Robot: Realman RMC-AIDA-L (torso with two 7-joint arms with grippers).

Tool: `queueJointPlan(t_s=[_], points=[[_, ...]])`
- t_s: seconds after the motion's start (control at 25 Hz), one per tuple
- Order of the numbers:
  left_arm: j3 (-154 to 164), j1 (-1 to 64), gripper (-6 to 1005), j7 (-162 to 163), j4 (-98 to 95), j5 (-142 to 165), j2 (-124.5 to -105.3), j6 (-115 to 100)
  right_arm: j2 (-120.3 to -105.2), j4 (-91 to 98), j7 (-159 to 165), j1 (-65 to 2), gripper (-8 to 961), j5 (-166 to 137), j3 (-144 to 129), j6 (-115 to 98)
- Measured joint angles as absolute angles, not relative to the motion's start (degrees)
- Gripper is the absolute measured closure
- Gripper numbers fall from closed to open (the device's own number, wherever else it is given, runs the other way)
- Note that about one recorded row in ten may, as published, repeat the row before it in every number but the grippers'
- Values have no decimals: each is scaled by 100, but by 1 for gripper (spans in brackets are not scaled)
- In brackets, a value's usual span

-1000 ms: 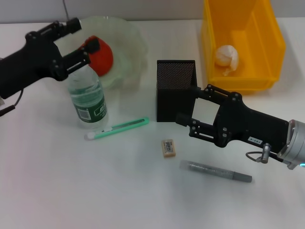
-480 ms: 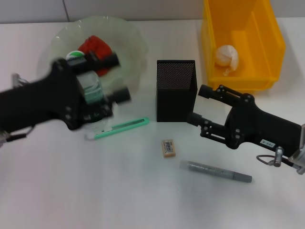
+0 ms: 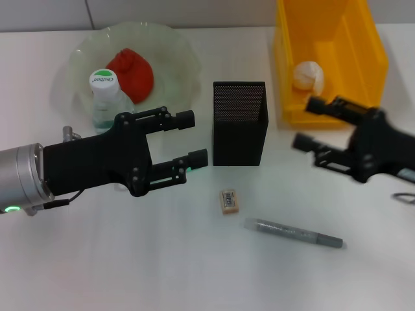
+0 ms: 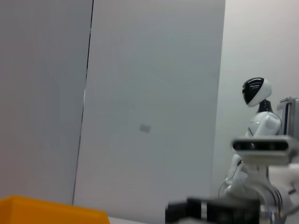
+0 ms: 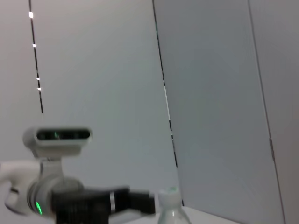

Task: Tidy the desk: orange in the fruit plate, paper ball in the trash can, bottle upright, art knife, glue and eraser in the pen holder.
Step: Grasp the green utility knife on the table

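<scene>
The bottle (image 3: 104, 97) stands upright with its green cap up, at the front rim of the fruit plate (image 3: 175, 52). The orange (image 3: 133, 68) lies in that plate. The paper ball (image 3: 307, 74) rests in the yellow trash can (image 3: 376, 65). The black mesh pen holder (image 3: 240, 123) stands mid-table, with the eraser (image 3: 229, 200) and the grey glue stick (image 3: 295, 233) in front of it. My left gripper (image 3: 191, 138) hangs open just left of the holder and hides the art knife. My right gripper (image 3: 309, 122) is open, right of the holder and in front of the trash can.
The right wrist view shows the bottle's cap (image 5: 170, 205) and my left arm (image 5: 93, 203) beside it. The left wrist view shows a corner of the yellow trash can (image 4: 46, 210) and a wall.
My left arm has swung from the bottle down and right to beside the pen holder, covering the art knife. My right arm has pulled back to the right. The bottle stays upright.
</scene>
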State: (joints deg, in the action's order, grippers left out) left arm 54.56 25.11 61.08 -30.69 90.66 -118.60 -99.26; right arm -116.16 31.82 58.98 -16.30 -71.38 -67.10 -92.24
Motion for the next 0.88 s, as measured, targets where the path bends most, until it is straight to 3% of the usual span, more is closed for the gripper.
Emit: queueJointPlan(t_s=[0.04, 0.16, 0.28, 0.44, 0.52, 0.88], points=[[5456, 2489, 349, 6102, -3064, 9070, -11858, -9861, -11518, 3755, 6610, -1534, 231, -7501, -6364, -9401], [5456, 2456, 349, 6097, -3063, 9073, -11857, -9803, -11501, 4346, 7305, -1508, 231, -8127, -5862, -9630], [5458, 2405, 349, 6036, -2967, 9079, -11862, -9725, -11626, 6056, 8970, -1616, 231, -9652, -5032, -10028], [5457, 2397, 349, 5873, -2858, 9081, -11859, -9712, -11716, 6812, 9658, -1757, 230, -10189, -4959, -10206], [5457, 2378, 349, 5812, -2825, 9083, -11859, -9708, -11772, 7437, 10490, -2048, 230, -10815, -4984, -10375], [5449, 2261, 349, 5794, -2821, 9088, -11856, -9669, -11761, 8400, 12511, -3443, 231, -12629, -5004, -11110]])
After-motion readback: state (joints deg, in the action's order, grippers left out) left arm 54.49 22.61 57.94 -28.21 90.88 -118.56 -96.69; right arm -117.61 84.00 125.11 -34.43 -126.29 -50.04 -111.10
